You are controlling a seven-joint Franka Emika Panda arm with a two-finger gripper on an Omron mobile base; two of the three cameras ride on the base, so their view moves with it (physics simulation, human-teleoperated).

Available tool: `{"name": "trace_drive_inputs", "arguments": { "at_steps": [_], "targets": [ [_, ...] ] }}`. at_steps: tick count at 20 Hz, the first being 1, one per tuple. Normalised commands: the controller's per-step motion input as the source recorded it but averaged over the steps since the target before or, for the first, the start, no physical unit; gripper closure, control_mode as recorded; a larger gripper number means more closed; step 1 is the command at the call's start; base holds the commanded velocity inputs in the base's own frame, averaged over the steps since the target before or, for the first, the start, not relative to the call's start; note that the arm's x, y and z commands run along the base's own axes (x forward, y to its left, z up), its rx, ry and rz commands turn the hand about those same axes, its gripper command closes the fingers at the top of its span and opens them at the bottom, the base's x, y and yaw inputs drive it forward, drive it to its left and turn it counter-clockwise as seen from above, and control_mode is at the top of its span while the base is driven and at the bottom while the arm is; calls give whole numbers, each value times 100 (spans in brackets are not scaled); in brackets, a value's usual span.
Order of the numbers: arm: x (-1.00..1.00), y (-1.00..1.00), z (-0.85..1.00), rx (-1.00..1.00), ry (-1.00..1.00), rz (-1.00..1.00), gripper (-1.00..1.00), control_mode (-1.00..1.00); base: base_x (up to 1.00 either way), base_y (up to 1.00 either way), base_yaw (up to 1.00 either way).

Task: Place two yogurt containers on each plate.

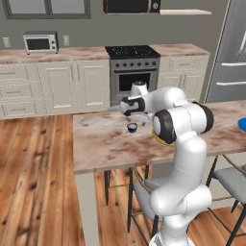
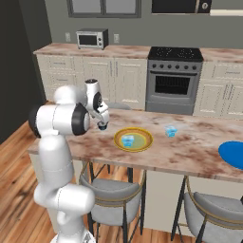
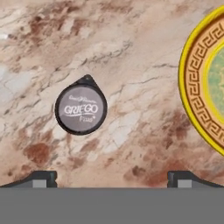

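Hovering over the dark yogurt cup [image 3: 81, 109], jaws spread wide and empty, cup alone on the marble counter [image 3: 131, 52] beside the yellow-rimmed plate [image 3: 197, 83]. Best centred leftward over the lid, then straight down before closing.

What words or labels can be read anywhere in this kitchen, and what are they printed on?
"GRIEGO": large letters across the lid of the dark yogurt cup standing on the marble counter.
A small line above that word on the same lid: too blurred to read.
A small line below it, possibly "Plus": too blurred to be sure.
The yellow-rimmed plate carries a key-pattern border, no letters.
The toaster oven and stove show no readable text.
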Motion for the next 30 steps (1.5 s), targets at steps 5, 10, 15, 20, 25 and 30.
{"name": "trace_drive_inputs", "arguments": {
  "at_steps": [5, 10, 15, 20, 25, 30],
  "targets": [
    [11, 0, -18, 0, 0, 0, -100, -100, 0, 0, 0],
    [21, 0, -11, 0, 0, 0, -100, -100, 0, 0, 0],
    [28, 0, -10, 0, 0, 0, -100, -100, 0, 0, 0],
    [19, 0, -11, 0, 0, 0, -100, -100, 0, 0, 0],
    [14, 0, -12, 0, 0, 0, -100, -100, 0, 0, 0],
    [2, 0, -12, 0, 0, 0, -100, -100, 0, 0, 0]
  ]
}}
